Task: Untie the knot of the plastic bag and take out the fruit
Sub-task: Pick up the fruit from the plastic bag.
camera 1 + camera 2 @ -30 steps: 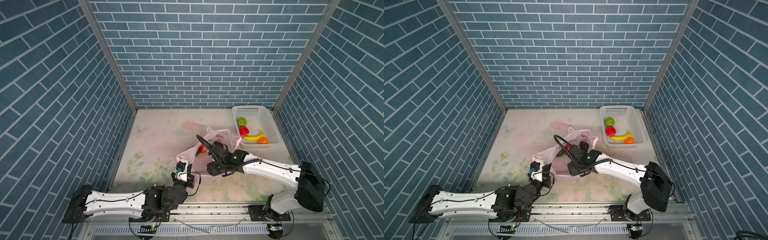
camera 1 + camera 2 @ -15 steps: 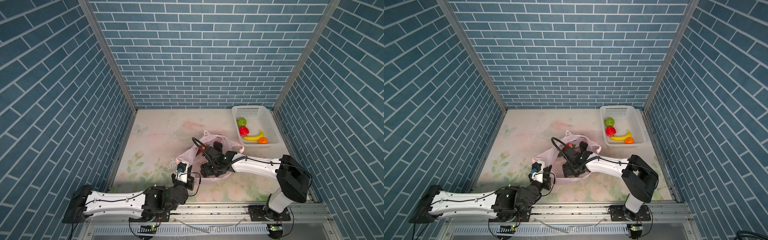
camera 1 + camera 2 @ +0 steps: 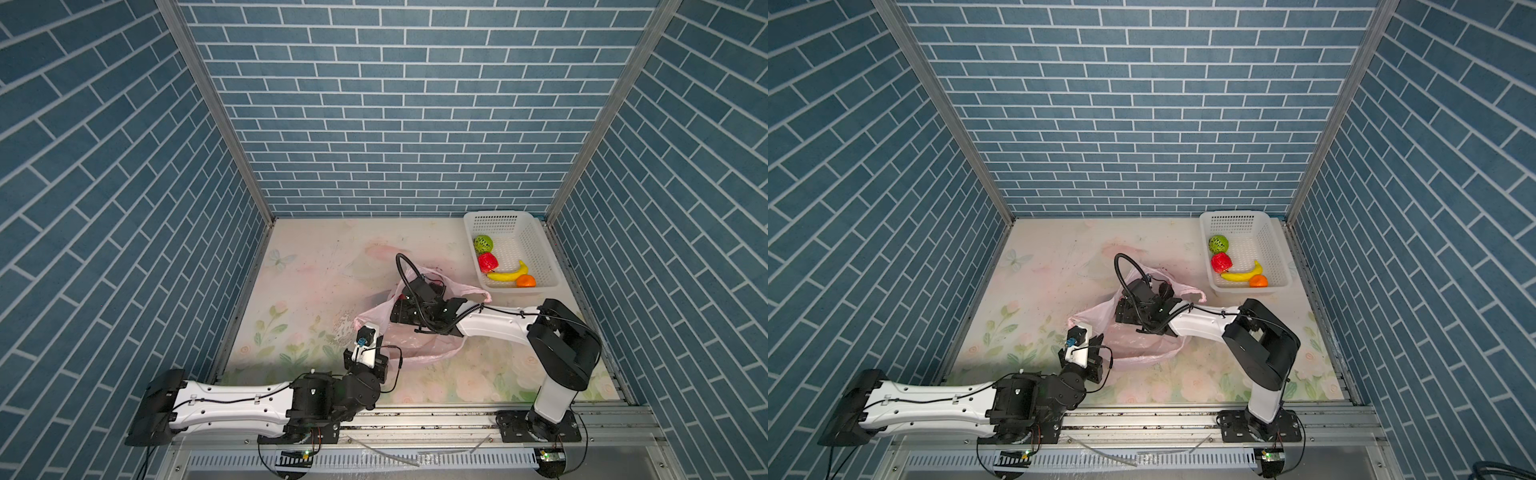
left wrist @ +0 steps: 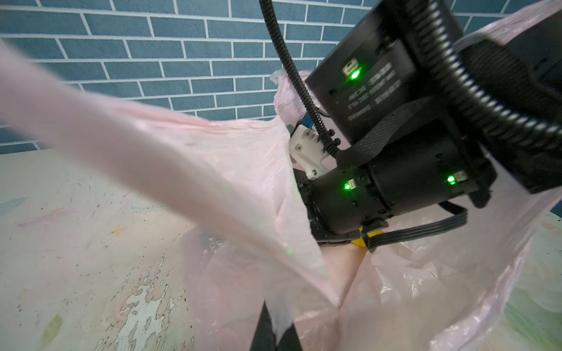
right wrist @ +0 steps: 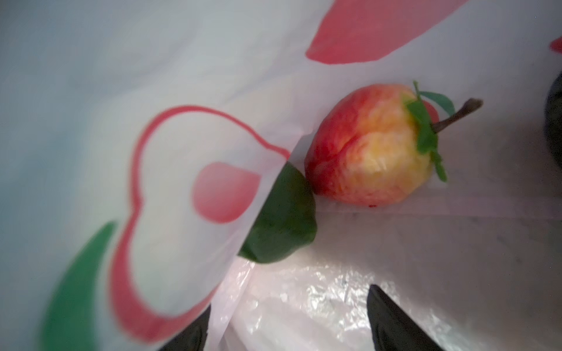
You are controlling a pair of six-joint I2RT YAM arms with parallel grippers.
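Right fingers [image 5: 395, 331] now reach deeper into the plastic bag [image 3: 417, 347], spread apart; centre them on the apple [image 5: 365, 152] before closing, while left fingers [image 4: 264, 334], pressed together, pinch the bag's edge.

You see the pink plastic bag [image 3: 419, 351] slumped open mid-table (translucent, red prints). Inside, a red-yellow apple [image 5: 371, 146] touches a dark green fruit [image 5: 282, 218]. A banana [image 3: 509, 274] and three more fruits lie at its 2 o'clock.

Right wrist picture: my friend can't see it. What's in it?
A red-and-yellow apple with a stem and green leaves lies inside the bag, beside a dark green fruit half hidden by a fold printed with red shapes. The right gripper is open, its black fingertips holding nothing.
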